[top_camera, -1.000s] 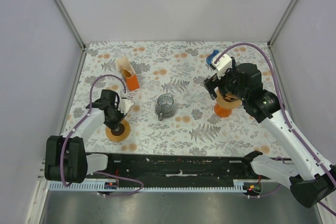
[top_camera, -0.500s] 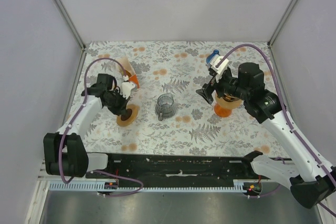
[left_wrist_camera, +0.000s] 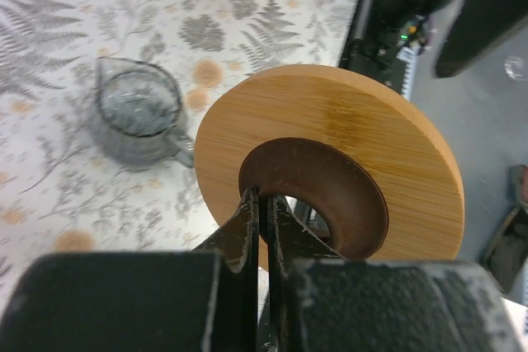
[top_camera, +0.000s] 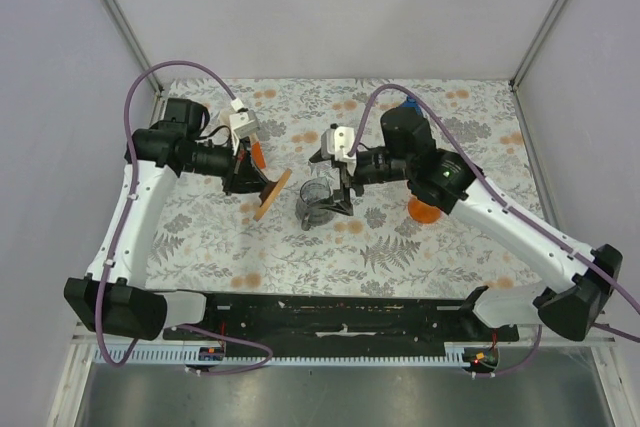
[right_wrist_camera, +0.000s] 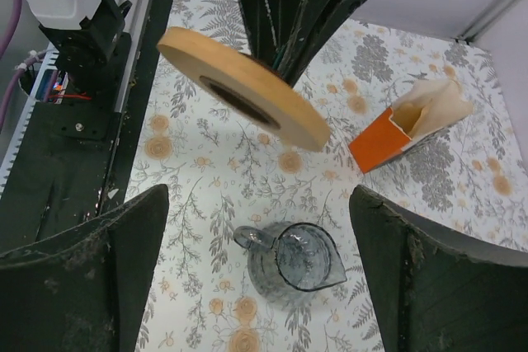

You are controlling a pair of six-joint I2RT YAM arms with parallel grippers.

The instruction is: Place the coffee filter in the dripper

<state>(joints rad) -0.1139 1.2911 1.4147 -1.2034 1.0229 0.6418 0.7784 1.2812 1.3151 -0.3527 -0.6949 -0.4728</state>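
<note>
Above the table's left half, the left gripper (left_wrist_camera: 263, 205) pinches a bamboo ring (left_wrist_camera: 363, 138) by its inner rim. The right gripper (top_camera: 334, 181) gapes wide over a glass pitcher (right_wrist_camera: 297, 265). Coffee filter (right_wrist_camera: 433, 98) sits in an orange box (right_wrist_camera: 375, 144) towards the far-left corner; the orange dripper (top_camera: 424, 213) stands nearer the right edge.

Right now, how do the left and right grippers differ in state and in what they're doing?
The left gripper is shut on the wooden ring's inner edge, while the right gripper is open and holds nothing. The left gripper holds its ring tilted, clear of the table; the right gripper hangs over the glass pitcher. Both sit near the middle of the table.
</note>
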